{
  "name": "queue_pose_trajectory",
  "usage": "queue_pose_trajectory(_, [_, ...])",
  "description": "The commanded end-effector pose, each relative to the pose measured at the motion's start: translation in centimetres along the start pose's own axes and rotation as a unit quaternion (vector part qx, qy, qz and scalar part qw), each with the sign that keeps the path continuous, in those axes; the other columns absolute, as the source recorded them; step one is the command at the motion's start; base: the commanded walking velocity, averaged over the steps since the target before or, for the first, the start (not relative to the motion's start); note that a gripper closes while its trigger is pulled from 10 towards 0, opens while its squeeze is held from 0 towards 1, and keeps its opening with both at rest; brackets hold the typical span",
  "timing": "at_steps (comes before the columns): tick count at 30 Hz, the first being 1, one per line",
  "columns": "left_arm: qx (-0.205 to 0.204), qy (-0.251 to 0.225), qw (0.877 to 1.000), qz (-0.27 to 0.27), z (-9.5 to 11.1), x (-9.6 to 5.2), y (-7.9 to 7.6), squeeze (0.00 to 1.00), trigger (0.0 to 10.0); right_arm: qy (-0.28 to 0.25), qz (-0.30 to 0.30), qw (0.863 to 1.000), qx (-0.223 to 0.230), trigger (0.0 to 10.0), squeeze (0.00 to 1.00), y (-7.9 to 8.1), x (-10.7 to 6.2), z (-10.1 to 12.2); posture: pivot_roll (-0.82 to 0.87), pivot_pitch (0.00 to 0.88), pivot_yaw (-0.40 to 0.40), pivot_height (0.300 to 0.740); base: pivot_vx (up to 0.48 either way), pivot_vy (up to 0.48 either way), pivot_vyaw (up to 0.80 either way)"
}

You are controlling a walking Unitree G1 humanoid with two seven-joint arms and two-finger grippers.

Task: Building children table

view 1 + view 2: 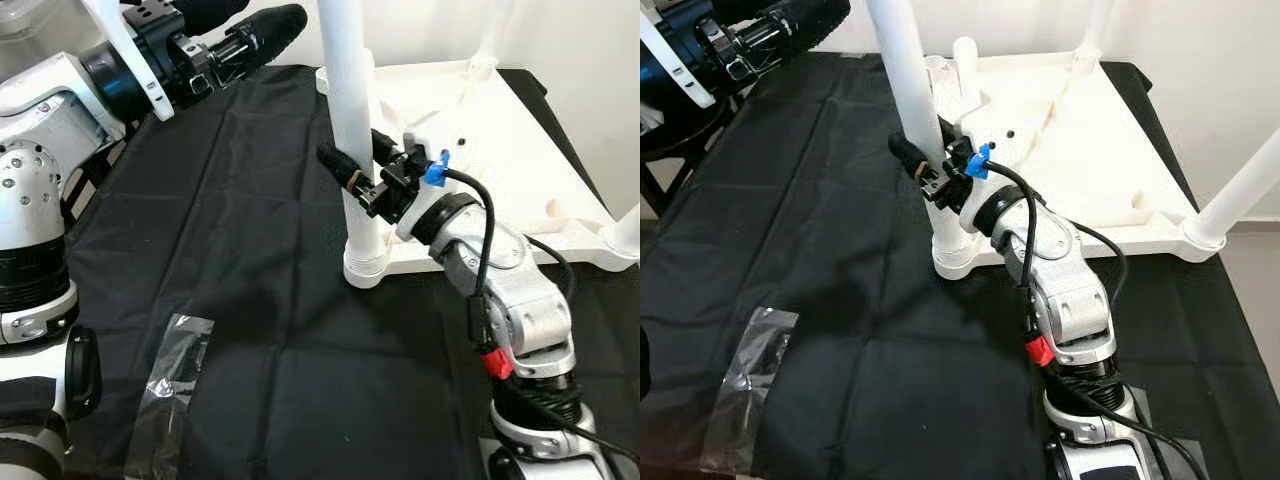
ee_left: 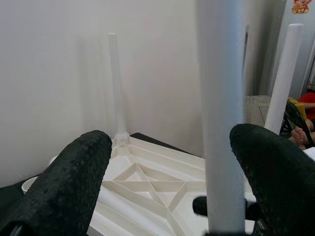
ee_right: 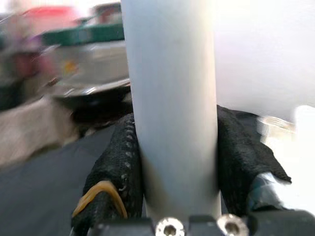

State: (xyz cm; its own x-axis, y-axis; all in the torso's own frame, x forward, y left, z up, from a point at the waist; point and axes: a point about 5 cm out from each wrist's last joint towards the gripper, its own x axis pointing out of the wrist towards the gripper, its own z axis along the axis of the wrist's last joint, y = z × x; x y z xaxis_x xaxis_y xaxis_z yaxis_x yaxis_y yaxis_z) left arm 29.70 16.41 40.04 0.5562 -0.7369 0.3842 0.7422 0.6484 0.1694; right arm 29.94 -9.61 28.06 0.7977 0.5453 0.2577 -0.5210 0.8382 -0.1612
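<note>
Table leg [image 1: 350, 120] stands upright, long axis vert.; right claw [image 1: 362, 170] clamped on it; left claw [image 1: 235, 40] fingers apart.

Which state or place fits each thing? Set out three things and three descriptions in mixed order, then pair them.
Things:
1. right gripper
2. left gripper
3. plastic bag

Descriptions:
A. lying flat on the black cloth
B. fingers clamped on the near table leg
C. raised, fingers apart

Pairs: 1-B, 2-C, 3-A

White leg [image 3: 172, 113] between black fingers [image 3: 115, 172].
</note>
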Motion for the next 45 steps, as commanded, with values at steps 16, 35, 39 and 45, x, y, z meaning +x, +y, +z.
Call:
queue_pose_trajectory(16, [0.011, 0.006, 1.0, -0.002, 0.1, -0.3, -0.2, 1.0, 10.0, 0.095, -0.055, 0.992, 0.058, 0.0, 0.0, 1.7, -1.3, -4.0, 0.02, 0.229, 0.03, 0.74, 0.0, 0.0, 0.0])
queue_pose_trajectory(35, [-0.059, -0.013, 0.993, 0.1, -4.8, -2.4, -0.2, 1.0, 10.0, -0.241, 0.032, 0.965, 0.098, 10.0, 0.0, -3.5, 1.1, 9.7, 0.01, 0.071, -0.015, 0.74, 0.0, 0.0, 0.0])
queue_pose_trajectory(39, [-0.077, -0.012, 0.99, 0.121, -5.9, -3.2, -0.4, 0.83, 10.0, -0.259, 0.056, 0.958, 0.111, 10.0, 0.0, -3.5, 0.9, 10.5, 0.01, 0.063, -0.015, 0.74, 0.0, 0.0, 0.0])
queue_pose_trajectory(45, [-0.08, -0.012, 0.989, 0.128, -6.1, -3.4, -0.4, 0.36, 10.0, -0.25, 0.069, 0.959, 0.111, 10.0, 0.0, -2.8, 1.0, 9.9, 0.01, 0.073, -0.013, 0.74, 0.0, 0.0, 0.0])
